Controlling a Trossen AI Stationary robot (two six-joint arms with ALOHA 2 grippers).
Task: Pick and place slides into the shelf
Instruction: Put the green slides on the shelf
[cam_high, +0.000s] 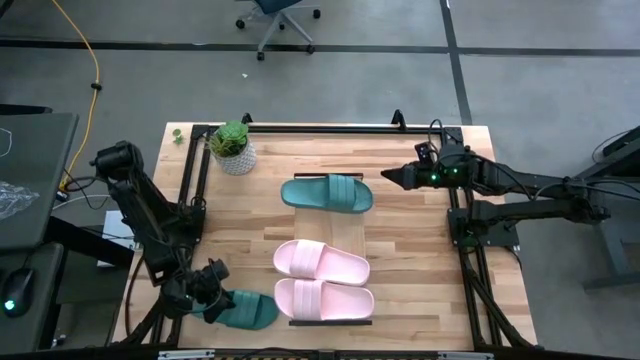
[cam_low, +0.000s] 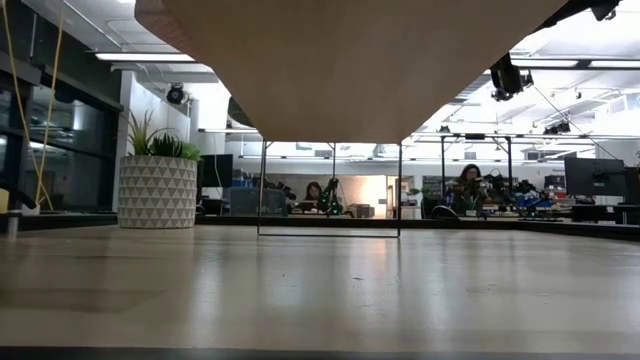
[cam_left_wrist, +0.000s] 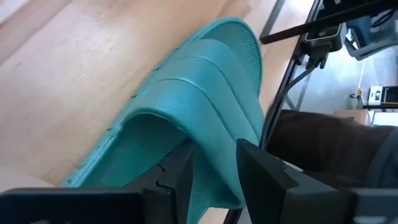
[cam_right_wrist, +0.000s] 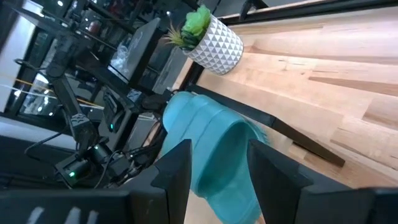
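One teal slide (cam_high: 246, 309) is left off the shelf (cam_high: 352, 232), and it lies at the tabletop's (cam_high: 420, 262) seven-o'clock corner in the high view. The left claw (cam_high: 212, 289) is set on its heel end, and in the left wrist view the strap (cam_left_wrist: 205, 102) is seen between the two part-open fingers (cam_left_wrist: 180, 174), so the left claw is not yet closed on this slide. From the claw the slide's long axis runs toward four o'clock, roughly parallel to the three slides already on the shelf. An open gap on the shelf is seen between the teal slide (cam_high: 327, 193) at its twelve-o'clock end and the two pink slides (cam_high: 322, 262) at its six-o'clock end; that gap lies toward two o'clock from the loose slide, and the left arm is by far the nearer to that slide.

The right claw (cam_high: 392, 176) hangs at the three-o'clock side of the shelved teal slide, just off its end, with fingers spread and nothing between them.

Whether the loose slide is lifted clear of the tabletop cannot be told. The low view is largely blocked by the underside of the shelf, and no slide or claw is shown there. The plant pot (cam_high: 235, 152) stands at eleven o'clock, well apart.
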